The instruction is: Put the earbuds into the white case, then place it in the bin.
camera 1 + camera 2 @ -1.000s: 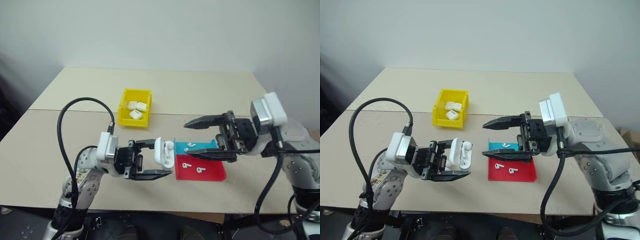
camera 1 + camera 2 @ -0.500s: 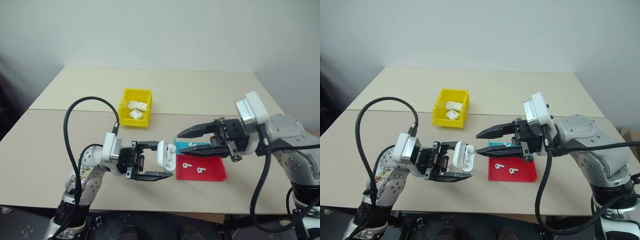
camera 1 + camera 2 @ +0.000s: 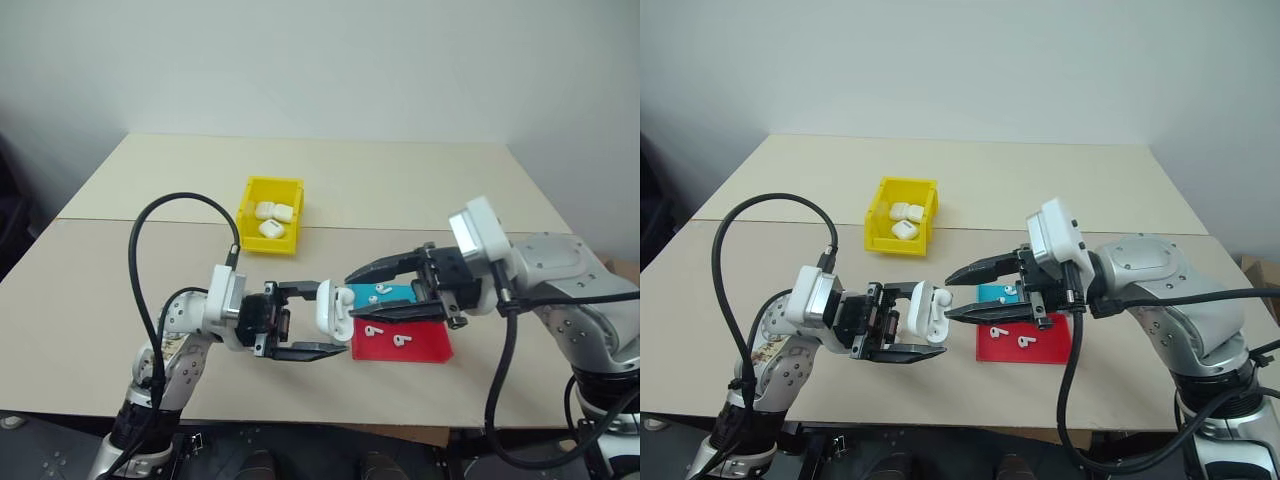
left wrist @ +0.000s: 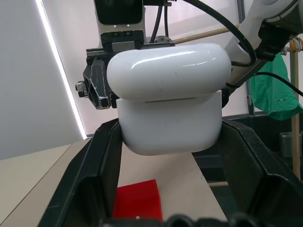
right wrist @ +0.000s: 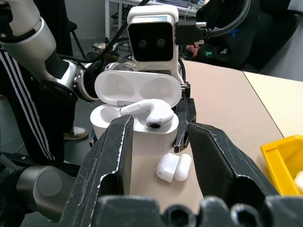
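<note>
My left gripper [image 3: 328, 316] is shut on the white case [image 3: 329, 307] and holds it above the table's front, lid flipped open. One earbud [image 5: 147, 114] lies across the case's open top, its stem sticking out sideways. Pointing at the case from the right, my right gripper [image 3: 952, 295] is open, its two fingertips above and below that earbud without pinching it. Two more earbuds [image 3: 373, 328] [image 3: 400, 340] lie on the red tray [image 3: 425, 347]. The yellow bin [image 3: 248, 212] stands further back on the table and holds three white cases [image 3: 272, 218].
A teal tray [image 3: 395, 296] with two earbuds [image 3: 381, 288] sits just behind the red tray, under my right gripper. Another white case lies on the table below the held case. A person in striped trousers [image 5: 16, 109] stands beyond the table's left side.
My right gripper has moved left up to the held case and its fingers have drawn closer together. The left gripper has kept still with the case.
</note>
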